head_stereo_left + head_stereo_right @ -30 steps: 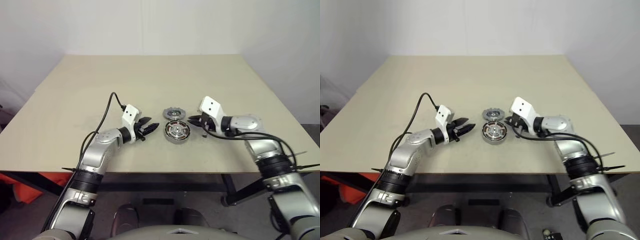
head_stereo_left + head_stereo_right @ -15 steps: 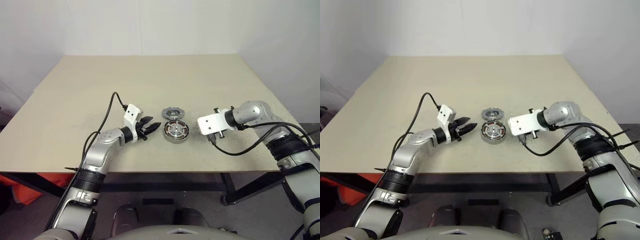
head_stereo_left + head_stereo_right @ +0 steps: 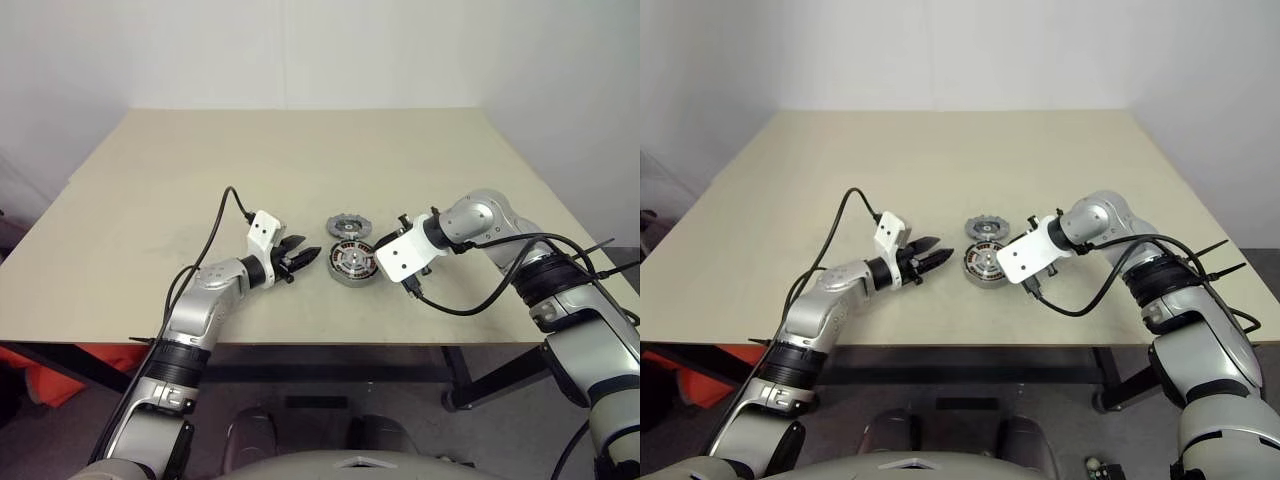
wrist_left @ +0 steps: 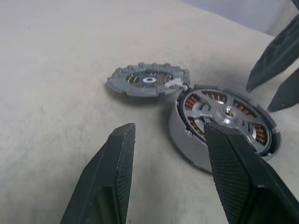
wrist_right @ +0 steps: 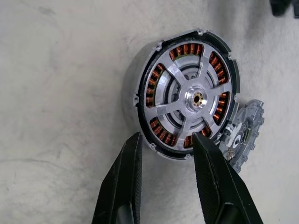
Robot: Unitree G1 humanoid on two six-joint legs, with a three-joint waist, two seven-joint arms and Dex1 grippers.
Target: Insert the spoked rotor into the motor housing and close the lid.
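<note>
The left arm reaches forward from the near edge of the beige table [image 3: 150, 180], forearm low over the top, and its left gripper [image 3: 305, 256] points almost level toward the motor housing [image 3: 353, 264]; its two black fingers [image 4: 112, 179] stand apart with nothing between them, the tips just short of the housing's side. The right arm comes in from the right with the elbow raised and the wrist bent steeply downward, so the right gripper [image 5: 166, 140] hangs over the housing from above and slightly to its right, the white wrist block partly covering the fingers in the head views. In the right wrist view its fingers are parted and empty, poised over the near rim of the housing; whether they touch it cannot be told. The spoked rotor [image 5: 196, 99] sits inside the housing, silver spokes over the ring of copper windings. The lid [image 3: 347, 226] lies flat on the table just behind the housing, its edge touching or nearly touching the housing's rim, ribbed face up. No brand, label or writing can be read on any part
</note>
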